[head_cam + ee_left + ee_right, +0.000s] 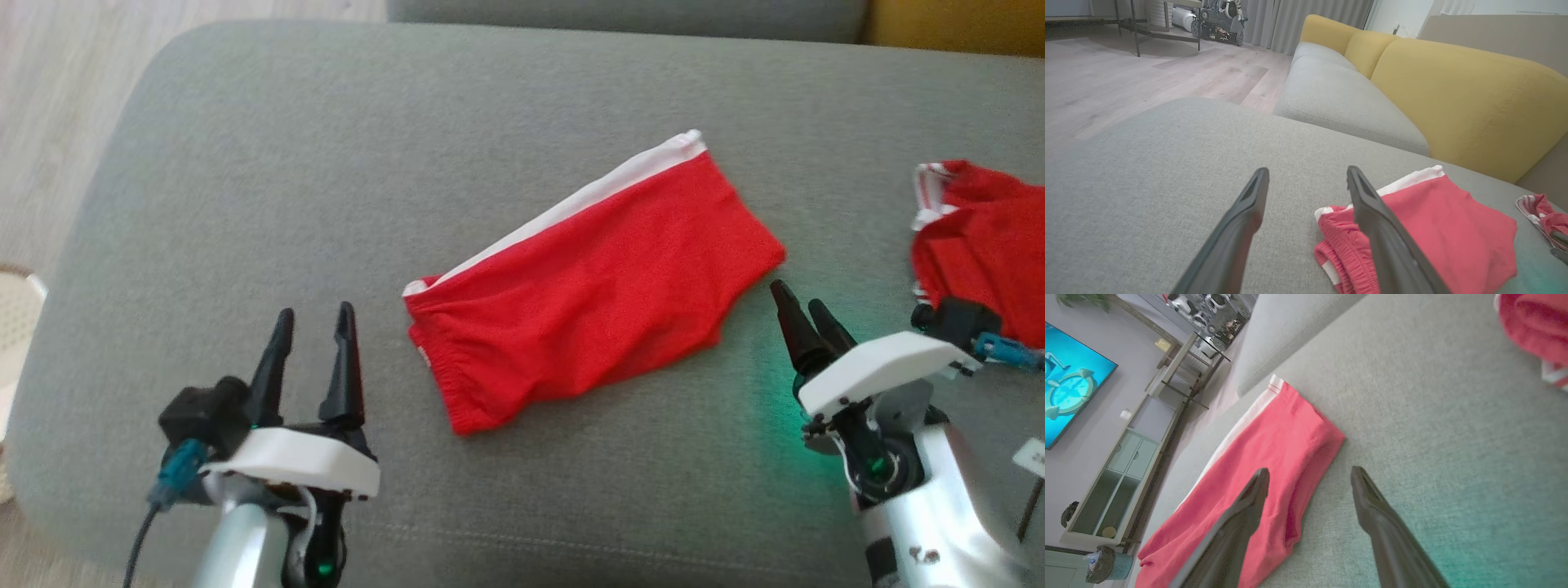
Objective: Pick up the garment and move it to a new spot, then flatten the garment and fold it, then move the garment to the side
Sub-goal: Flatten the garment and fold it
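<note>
Fingers spread and holding nothing, the left gripper [317,312] and right gripper [798,296] hover low over the grey sofa cushion [326,163] on either side of the red garment [596,286], white-striped shorts lying flat and slanted at mid-cushion, with another red garment [980,237] crumpled at the cushion's right edge.

Head view looks steeply down on the cushion [326,163]; both wrist views skim it low, sharing the shorts [596,278].

lt: bright, even | shadows: soft | focus: sl. blurry – wrist-view edges warped
</note>
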Available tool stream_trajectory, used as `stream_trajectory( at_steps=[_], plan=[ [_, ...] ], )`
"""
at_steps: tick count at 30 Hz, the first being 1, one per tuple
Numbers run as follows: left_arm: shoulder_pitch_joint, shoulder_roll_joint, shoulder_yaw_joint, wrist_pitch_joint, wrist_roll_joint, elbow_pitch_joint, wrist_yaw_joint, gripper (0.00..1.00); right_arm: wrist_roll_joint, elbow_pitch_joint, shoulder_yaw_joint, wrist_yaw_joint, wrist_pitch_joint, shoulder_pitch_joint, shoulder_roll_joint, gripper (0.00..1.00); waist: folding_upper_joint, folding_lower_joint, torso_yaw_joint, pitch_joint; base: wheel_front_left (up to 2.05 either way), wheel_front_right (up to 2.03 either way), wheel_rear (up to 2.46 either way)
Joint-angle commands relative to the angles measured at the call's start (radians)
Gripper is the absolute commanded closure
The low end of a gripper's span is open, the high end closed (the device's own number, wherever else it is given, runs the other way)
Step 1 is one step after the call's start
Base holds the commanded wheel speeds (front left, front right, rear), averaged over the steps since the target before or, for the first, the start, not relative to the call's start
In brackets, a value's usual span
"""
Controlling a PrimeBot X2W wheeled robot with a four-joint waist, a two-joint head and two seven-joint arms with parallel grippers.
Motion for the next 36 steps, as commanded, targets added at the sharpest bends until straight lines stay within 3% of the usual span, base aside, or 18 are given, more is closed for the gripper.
stream_trajectory(
  at_steps=[1,8,18,24,25,26,36],
  plan=[
    [-0.046,0.003,0.018,-0.009,-0.007,-0.026,0.006,0.0,0.012,-0.015,0.013,-0.001,0.005,-0.052,0.007,0.0,0.0,0.0,0.023,0.019,0.0,0.0,0.0],
    [-0.074,0.003,-0.009,-0.009,0.003,-0.024,0.012,0.0,0.059,0.142,0.007,-0.001,0.024,-0.152,0.008,0.0,0.0,0.0,0.067,0.056,0.0,0.0,0.0],
    [-0.103,0.003,-0.061,-0.009,0.012,-0.049,0.028,0.0,-0.023,0.369,-0.045,-0.001,-0.001,-0.285,0.008,0.0,0.0,0.0,0.114,0.091,0.0,0.0,0.0],
    [-0.119,0.003,-0.075,-0.009,0.041,-0.065,0.032,0.0,-0.019,0.427,-0.038,-0.001,-0.016,-0.343,0.008,0.0,0.0,0.0,0.134,0.107,0.0,0.0,0.0],
    [-0.116,0.003,-0.074,-0.009,0.037,-0.064,0.034,0.0,-0.012,0.433,-0.02,-0.001,-0.024,-0.344,0.008,0.83,0.0,0.0,0.133,0.103,0.0,0.0,0.0],
    [-0.115,0.003,-0.073,-0.009,0.036,-0.062,0.035,0.0,-0.004,0.432,-0.009,-0.001,-0.027,-0.343,0.008,1.0,0.0,0.0,0.131,0.101,0.0,0.0,0.0],
    [-0.101,0.003,-0.062,-0.009,0.035,-0.056,0.033,0.0,0.067,0.359,0.035,-0.001,-0.144,-0.298,0.008,1.0,0.0,0.0,0.086,0.064,0.0,0.0,0.0]
  ],
)
